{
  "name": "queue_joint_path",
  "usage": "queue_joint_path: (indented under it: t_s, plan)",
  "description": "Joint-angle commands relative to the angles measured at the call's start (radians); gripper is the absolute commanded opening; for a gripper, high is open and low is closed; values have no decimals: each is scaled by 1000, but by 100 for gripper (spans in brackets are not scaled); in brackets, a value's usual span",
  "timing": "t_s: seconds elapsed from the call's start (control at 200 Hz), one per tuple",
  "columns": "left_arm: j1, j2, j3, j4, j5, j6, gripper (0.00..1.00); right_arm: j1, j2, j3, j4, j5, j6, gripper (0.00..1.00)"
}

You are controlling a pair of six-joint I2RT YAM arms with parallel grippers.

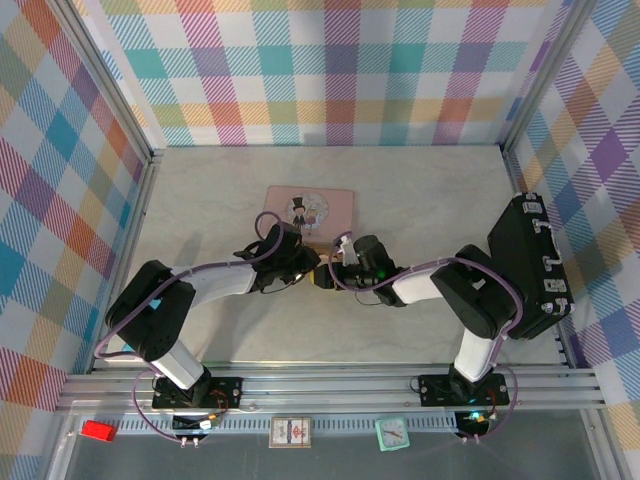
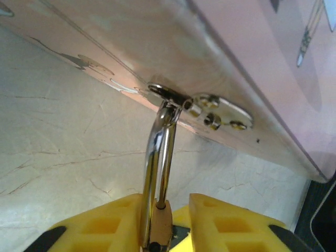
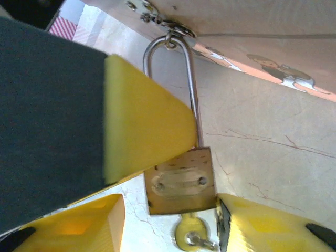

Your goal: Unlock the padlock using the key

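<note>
Key [image 3: 191,237] in padlock [image 3: 181,181], maybe ready to turn. Right gripper [image 3: 169,212] spread beside key, left gripper [image 2: 165,206] loose round padlock. Next: hold padlock, pinch key, twist.

Tight here: left claw [image 1: 310,270] and right claw [image 1: 338,268] nose to nose, padlock [image 3: 181,181] between, pink tin [image 1: 310,208] walling off just beyond. Black case [image 1: 530,265] stands well off right claw's outer side; bare surface [image 1: 200,200] left of left claw.
</note>
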Motion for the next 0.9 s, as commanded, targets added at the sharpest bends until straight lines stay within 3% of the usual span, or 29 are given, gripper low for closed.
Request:
queue_joint_path:
  t_s: [0.0,0.545,0.895]
  plan:
    - [4,-37,-29,61,22,8,32,5,10,29,43,-23,6,48]
    - [46,-119,-63,-22,-59,98,57,3,38,39,26,49,41,48]
    - [77,-254,94,-365,-250,441,62,4,86,103,-6,107,65,46]
